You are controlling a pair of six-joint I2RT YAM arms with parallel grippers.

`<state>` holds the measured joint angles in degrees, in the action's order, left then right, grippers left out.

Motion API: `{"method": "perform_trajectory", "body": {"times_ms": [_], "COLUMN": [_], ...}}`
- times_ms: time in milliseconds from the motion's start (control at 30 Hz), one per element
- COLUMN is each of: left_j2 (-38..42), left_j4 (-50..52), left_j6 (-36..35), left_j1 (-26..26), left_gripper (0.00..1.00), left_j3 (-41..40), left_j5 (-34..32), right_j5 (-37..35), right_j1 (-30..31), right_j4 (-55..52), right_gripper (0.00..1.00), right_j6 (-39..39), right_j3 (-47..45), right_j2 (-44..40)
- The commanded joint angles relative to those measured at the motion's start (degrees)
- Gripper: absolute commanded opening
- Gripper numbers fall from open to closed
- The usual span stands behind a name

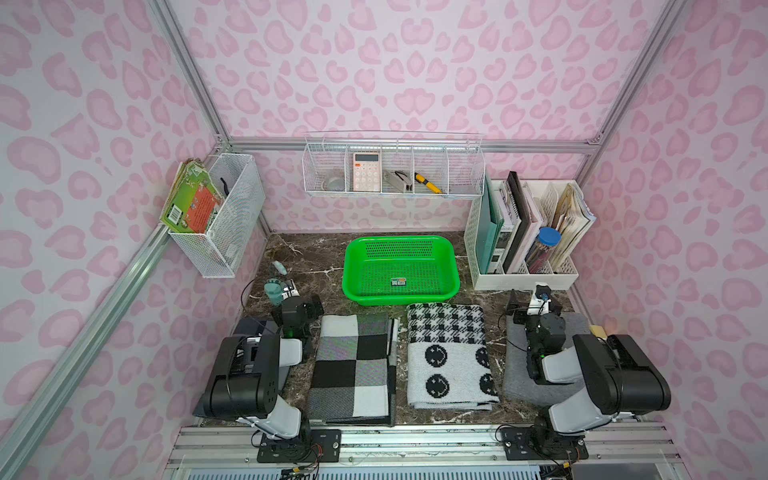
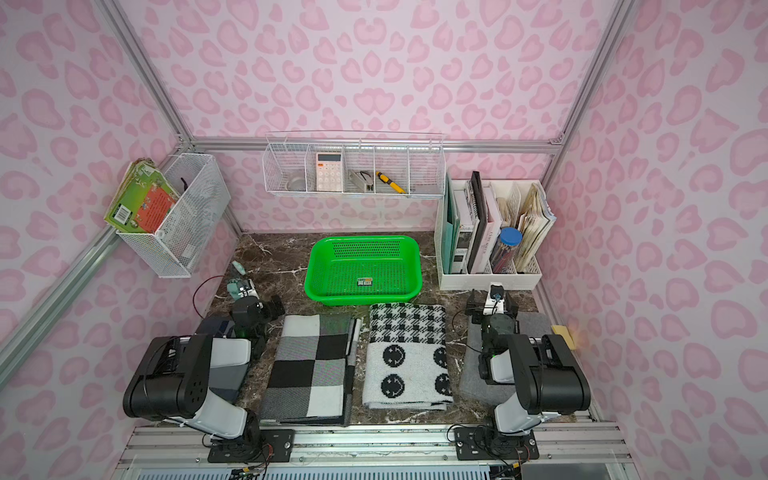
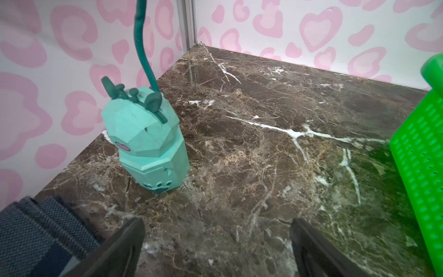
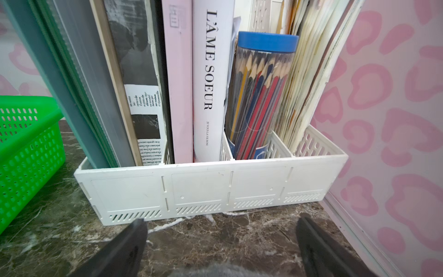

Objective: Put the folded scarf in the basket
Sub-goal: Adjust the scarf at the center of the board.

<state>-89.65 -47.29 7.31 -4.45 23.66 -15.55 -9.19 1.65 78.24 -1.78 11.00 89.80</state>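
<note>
Arms sit at worktop's side edges. On left, left gripper point(image 3: 215, 249) spread wide, empty, over bare marble. On right, right gripper point(image 4: 220, 249) spread wide, empty, facing file rack point(image 4: 211, 187).

Green basket point(image 1: 399, 248) holds no scarf, mid-worktop toward back edge. Folded checked scarf point(image 1: 353, 365) and smiley scarf point(image 1: 451, 357) lie side by side between basket and front edge. Partly hidden grey cloth point(image 1: 517, 374) under right arm is possibly a third scarf.

Risks:
- Wrong scarf taken, since several are alike.
- Single-edge pinch lets folds drop open.
- Low carry catches rim and shoves basket back.
</note>
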Motion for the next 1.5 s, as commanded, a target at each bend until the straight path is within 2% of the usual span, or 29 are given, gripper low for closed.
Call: {"method": "perform_trajectory", "body": {"times_ms": [0, 767, 933, 1067, 1200, 1333, 1400, 1467], "left_j2": [0.09, 0.22, 0.81, 6.77, 16.39, 25.79, 31.61, 36.68], "left_j4": [-1.46, -1.47, -1.82, 6.26, 25.74, 31.49, 37.14, 44.12], "left_j6": [-0.13, -0.1, -0.76, -3.11, 4.76, 9.89, 14.22, 18.86], "left_j1": [-0.03, -0.03, 0.25, 1.75, 2.51, 2.58, 2.52, 2.45], "left_gripper": [0.99, 0.99, 0.99, 0.99, 0.99, 0.99, 0.99, 0.99], "left_j3": [0.22, 0.23, 0.28, 1.32, 7.58, 7.48, 8.05, 9.49], "left_j5": [0.22, 0.17, -0.82, -0.83, -6.94, -4.31, -3.67, -2.53], "right_j5": [0.39, 0.4, -2.52, -6.79, -11.84, -18.75, -19.7, -17.86], "right_j1": [0.03, 0.01, 2.24, 5.27, 8.84, 13.13, 13.99, 13.83], "right_j4": [1.09, 1.17, 1.76, -0.93, -1.45, -4.94, -11.33, -23.76], "right_gripper": [1.0, 1.0, 1.0, 1.0, 1.0, 1.0, 1.0, 1.0], "right_j6": [-0.42, -0.42, 1.55, 3.92, 6.97, 7.64, 3.92, -1.46], "right_j3": [0.08, 0.0, -1.06, -1.51, -1.9, -1.68, -0.98, 0.99], "right_j2": [0.01, 0.02, -2.29, -7.14, -10.37, -16.01, -21.66, -28.59]}}
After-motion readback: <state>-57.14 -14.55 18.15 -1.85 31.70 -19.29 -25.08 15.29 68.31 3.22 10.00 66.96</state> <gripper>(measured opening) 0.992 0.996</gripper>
